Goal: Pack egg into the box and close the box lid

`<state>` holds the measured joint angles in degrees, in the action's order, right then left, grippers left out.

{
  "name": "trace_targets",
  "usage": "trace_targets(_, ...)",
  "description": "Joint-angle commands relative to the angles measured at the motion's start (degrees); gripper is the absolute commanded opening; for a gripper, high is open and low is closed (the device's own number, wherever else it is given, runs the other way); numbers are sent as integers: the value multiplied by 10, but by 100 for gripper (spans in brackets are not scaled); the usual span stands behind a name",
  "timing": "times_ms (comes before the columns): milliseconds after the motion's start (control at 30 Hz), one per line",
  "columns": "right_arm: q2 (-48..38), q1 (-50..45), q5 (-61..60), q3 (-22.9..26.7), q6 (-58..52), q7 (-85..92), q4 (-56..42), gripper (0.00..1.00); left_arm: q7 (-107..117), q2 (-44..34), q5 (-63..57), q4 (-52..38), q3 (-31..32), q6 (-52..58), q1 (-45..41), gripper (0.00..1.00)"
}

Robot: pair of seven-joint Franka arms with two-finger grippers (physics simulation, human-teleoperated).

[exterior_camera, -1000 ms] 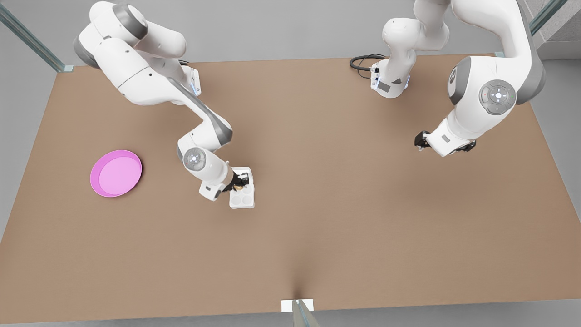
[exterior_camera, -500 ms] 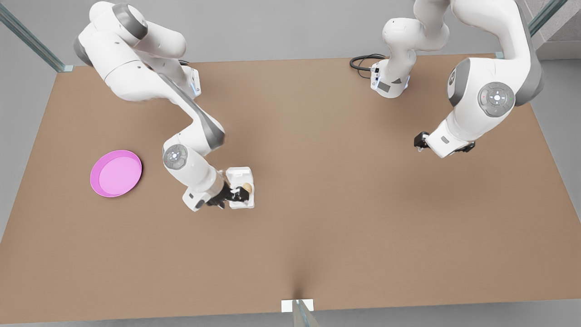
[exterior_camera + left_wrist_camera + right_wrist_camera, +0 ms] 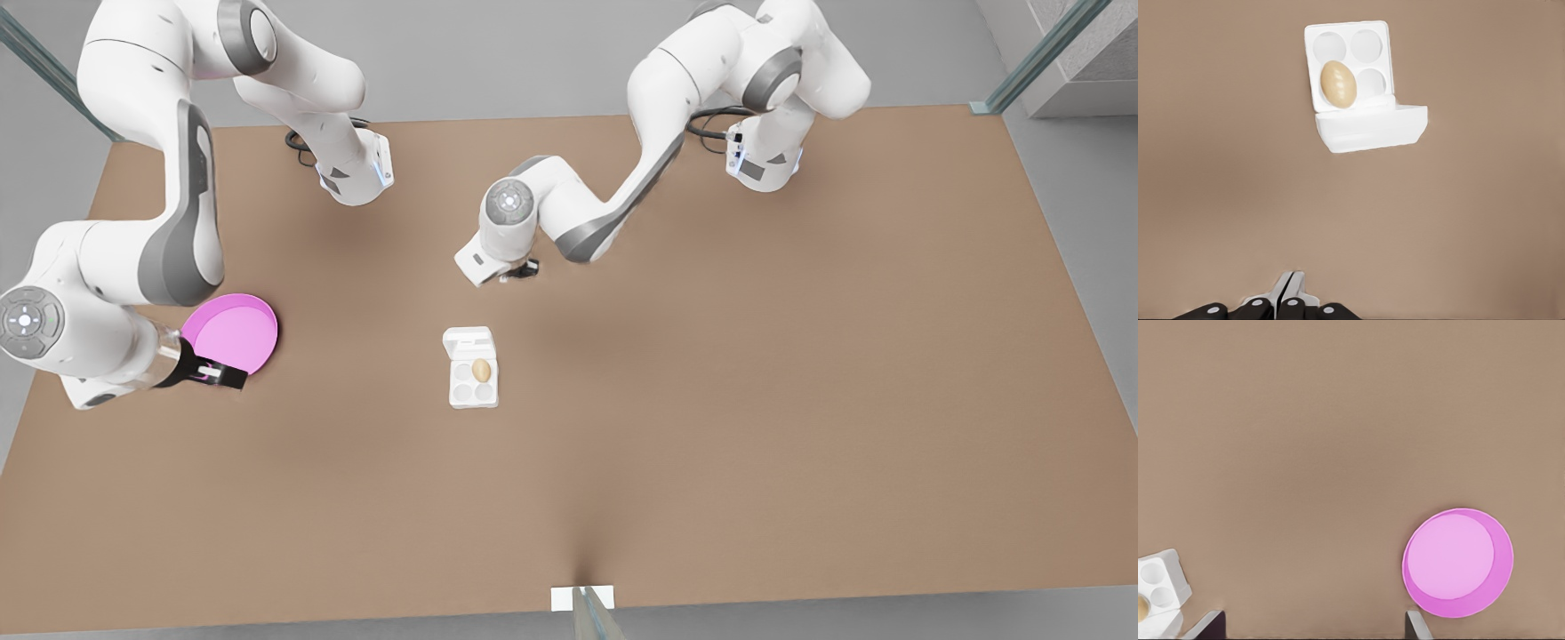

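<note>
The white box (image 3: 473,396) rests near the middle of the table with its box lid (image 3: 468,340) open on the far side. The tan egg (image 3: 481,370) lies in one cup next to the hinge. My left gripper (image 3: 520,269) hovers beyond the lid, apart from it. Its view has the box (image 3: 1349,27), the egg (image 3: 1338,83) and the lid (image 3: 1371,127) ahead of the shut left gripper (image 3: 1290,277). At the front view's left, my right gripper (image 3: 227,373) stands open and holds nothing, beside the pink plate. The right gripper (image 3: 1310,623) is wide apart in its own view.
A round pink plate (image 3: 233,336) lies at the front view's left, against the right gripper; it appears again as the plate (image 3: 1458,561) in the right wrist view, with the box (image 3: 1165,583) at the edge. Both arm bases and a black cable (image 3: 707,120) stand along the far edge.
The right gripper let go of the egg in the box and pulled away to the pink plate. The left arm swung in from the front view's right to just beyond the lid.
</note>
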<state>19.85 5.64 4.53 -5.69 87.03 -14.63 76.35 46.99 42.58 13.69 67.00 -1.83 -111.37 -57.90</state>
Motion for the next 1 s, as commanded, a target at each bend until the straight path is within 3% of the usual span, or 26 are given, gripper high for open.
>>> trace_targets(0,-6,-5,-6,-4,-90,88,-15,100,616,7,7,1,0,-78,-15,21)
trace_targets(33,-5,-8,-7,-3,-92,87,-60,100,620,15,7,1,0,-79,-19,21)
trace_targets(167,1,1,-25,-3,-96,87,-45,100,619,48,7,1,1,-110,-30,21)
trace_targets(333,1,10,-29,-2,-97,89,-48,100,584,109,-21,1,0,-231,-49,21)
trace_targets(967,1,8,-32,-2,-98,87,-49,100,507,128,-61,-4,-34,-305,-15,21)
